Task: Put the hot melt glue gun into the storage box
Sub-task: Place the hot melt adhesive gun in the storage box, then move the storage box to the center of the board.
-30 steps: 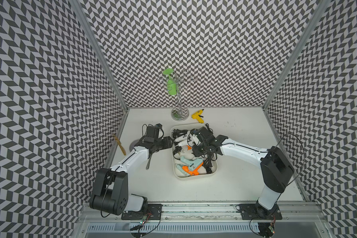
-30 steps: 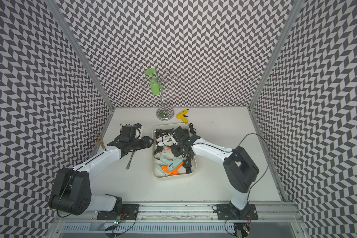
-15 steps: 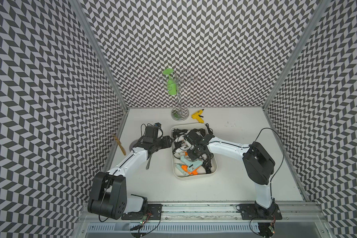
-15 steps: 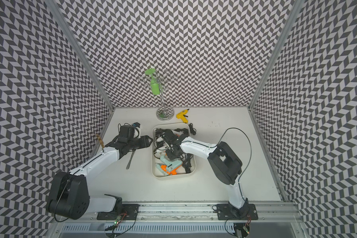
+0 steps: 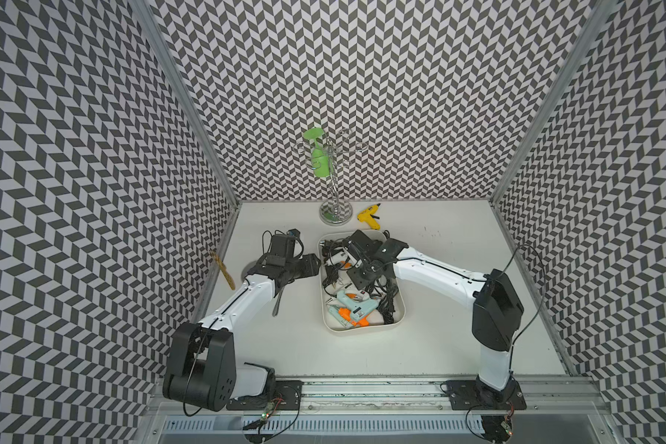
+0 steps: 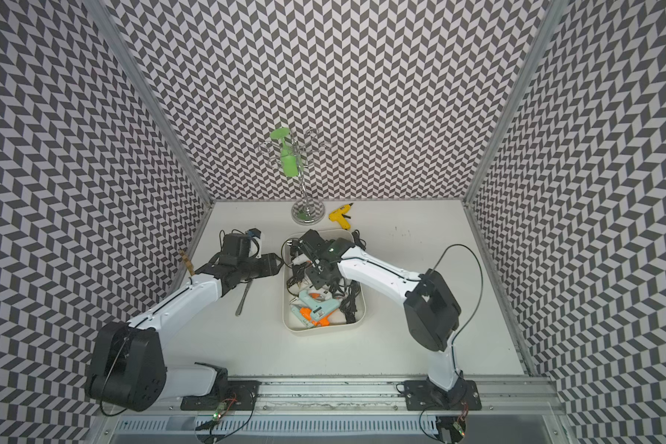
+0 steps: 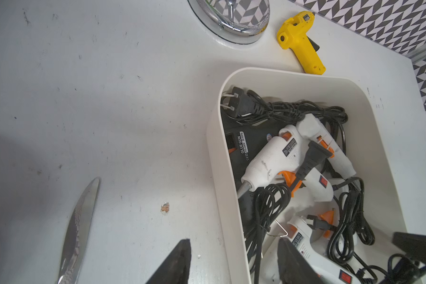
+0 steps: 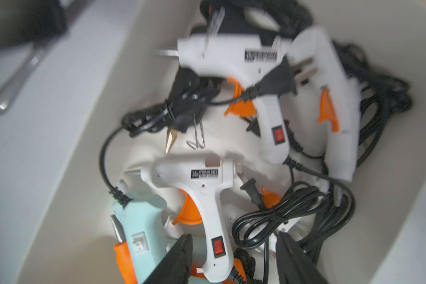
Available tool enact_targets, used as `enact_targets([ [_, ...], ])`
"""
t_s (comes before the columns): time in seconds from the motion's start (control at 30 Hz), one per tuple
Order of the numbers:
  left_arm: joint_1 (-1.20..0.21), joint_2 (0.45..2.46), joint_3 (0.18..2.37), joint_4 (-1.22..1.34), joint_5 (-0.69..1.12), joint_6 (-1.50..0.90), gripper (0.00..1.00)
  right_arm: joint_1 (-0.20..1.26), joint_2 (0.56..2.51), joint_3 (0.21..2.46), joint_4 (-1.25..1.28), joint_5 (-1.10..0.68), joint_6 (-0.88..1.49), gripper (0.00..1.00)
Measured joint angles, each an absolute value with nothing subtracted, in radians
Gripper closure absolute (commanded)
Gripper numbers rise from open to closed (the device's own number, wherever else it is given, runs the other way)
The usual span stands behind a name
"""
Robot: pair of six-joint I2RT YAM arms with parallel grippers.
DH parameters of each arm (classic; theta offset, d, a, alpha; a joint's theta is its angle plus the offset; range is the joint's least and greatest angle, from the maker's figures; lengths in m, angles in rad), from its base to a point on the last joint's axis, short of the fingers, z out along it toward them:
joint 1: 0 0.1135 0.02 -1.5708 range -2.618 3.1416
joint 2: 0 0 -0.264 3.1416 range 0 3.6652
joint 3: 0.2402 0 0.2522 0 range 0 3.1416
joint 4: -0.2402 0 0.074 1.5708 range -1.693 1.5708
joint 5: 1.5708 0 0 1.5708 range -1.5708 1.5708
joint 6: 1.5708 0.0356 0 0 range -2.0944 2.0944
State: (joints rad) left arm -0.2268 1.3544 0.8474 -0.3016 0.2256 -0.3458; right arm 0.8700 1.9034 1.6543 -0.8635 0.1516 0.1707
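The right end effector (image 8: 234, 234) hangs low over the storage box (image 5: 362, 330), its jaws spread to a middling gap and gripping nothing. The handle of a white glue gun (image 8: 207, 182) lies between its fingers (image 8: 175, 263) with room on each side, and the gun rests on the heap in the box. Just beside one of those fingers lies a light blue glue gun (image 8: 138, 221) with orange parts. Further ahead of the tips, two more white guns with orange triggers lie tangled in black cords (image 8: 280, 214); this wrist view is somewhat blurred. The left end effector (image 7: 234, 240) sits at the box's long wall on the side away from the right arm, jaws likewise apart and empty. One of its fingers (image 7: 177, 265) is over the worktop (image 5: 439, 307) and the other over the box's inside, with the wall between them; whether either touches the wall cannot be told. Well ahead of the left end effector, past the box's far end and outside it, a yellow glue gun (image 7: 300, 46) lies on its side on the worktop, just beside the round base of a metal stand (image 5: 336, 213) that carries a green glass (image 5: 318, 157). A metal knife (image 7: 79, 221) lies on the worktop beside the left end effector, on the side away from the box.
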Motion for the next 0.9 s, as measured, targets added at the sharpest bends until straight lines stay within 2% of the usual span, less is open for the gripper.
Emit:
enact_targets([
  [0.2, -0.236, 1.416, 0.847, -0.308, 0.230, -0.337, 0.40, 0.787, 1.892, 1.709, -0.844, 0.189, 0.126, 0.41],
  [0.4, -0.276, 1.472, 0.847, -0.326, 0.228, -0.333, 0.42, 0.529, 1.883, 1.678, -0.730, 0.141, 0.107, 0.37],
  [0.47, -0.289, 1.494, 0.852, -0.333, 0.223, -0.332, 0.50, 0.447, 1.879, 1.654, -0.686, 0.125, 0.105, 0.37],
  [0.57, -0.300, 1.539, 0.869, -0.353, 0.200, -0.331, 0.76, 0.380, 1.880, 1.624, -0.649, 0.104, 0.105, 0.37],
  [0.63, -0.303, 1.557, 0.883, -0.364, 0.190, -0.335, 0.87, 0.367, 1.887, 1.616, -0.635, 0.089, 0.105, 0.37],
  [0.77, -0.308, 1.555, 0.893, -0.393, 0.120, -0.346, 0.99, 0.366, 1.907, 1.579, -0.573, 0.037, 0.096, 0.35],
  [0.9, -0.303, 1.539, 0.896, -0.437, 0.064, -0.334, 1.00, 0.368, 1.932, 1.525, -0.516, -0.018, 0.090, 0.30],
])
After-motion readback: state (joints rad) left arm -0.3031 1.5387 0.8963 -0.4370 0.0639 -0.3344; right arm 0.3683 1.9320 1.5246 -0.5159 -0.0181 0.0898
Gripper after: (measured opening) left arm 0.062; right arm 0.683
